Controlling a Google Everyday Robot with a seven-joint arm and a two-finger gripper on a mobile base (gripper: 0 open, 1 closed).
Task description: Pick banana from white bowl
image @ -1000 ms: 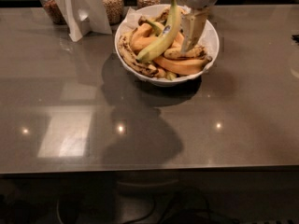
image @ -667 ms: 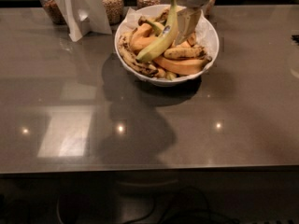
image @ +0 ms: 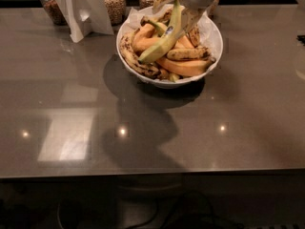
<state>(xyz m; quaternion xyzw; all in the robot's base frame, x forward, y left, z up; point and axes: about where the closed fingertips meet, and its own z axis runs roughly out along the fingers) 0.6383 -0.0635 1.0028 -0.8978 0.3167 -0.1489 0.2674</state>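
- One view is taking in the whole scene, looking down across the dark counter (image: 143,128) toward the white bowl (image: 217,44), which is sitting near the far edge, right of centre.
- The hand (image: 183,13) is reaching down from the top of the view over the back of the bowl, and it is closing around the upper end of the banana (image: 164,39). I judge the grip to be still open, since the fingers are standing wider apart than the banana.
- The banana is slanting steeply. Its lower tip is pointing down-left and appears to be touching the heap, so it is only partly out of the bowl.
- A blue sticker (image: 169,31) is showing on its pale greenish skin, which is marking it out from its neighbours.
- Orange-yellow bananas (image: 183,67) and brown-spotted bananas (image: 136,61) are lying flat beneath it, cradled by crinkled paper (image: 209,25) lining the bowl. They are likely staying put because no fruit is being held yet.
- Taking it by one end will probably let it peel away from the pile without dragging the others. The risk I am seeing is the free tip swinging or snagging on the rim.
- Glass jars (image: 113,4) and a white folded stand (image: 81,8) are standing behind and to the left, well apart from the lift.
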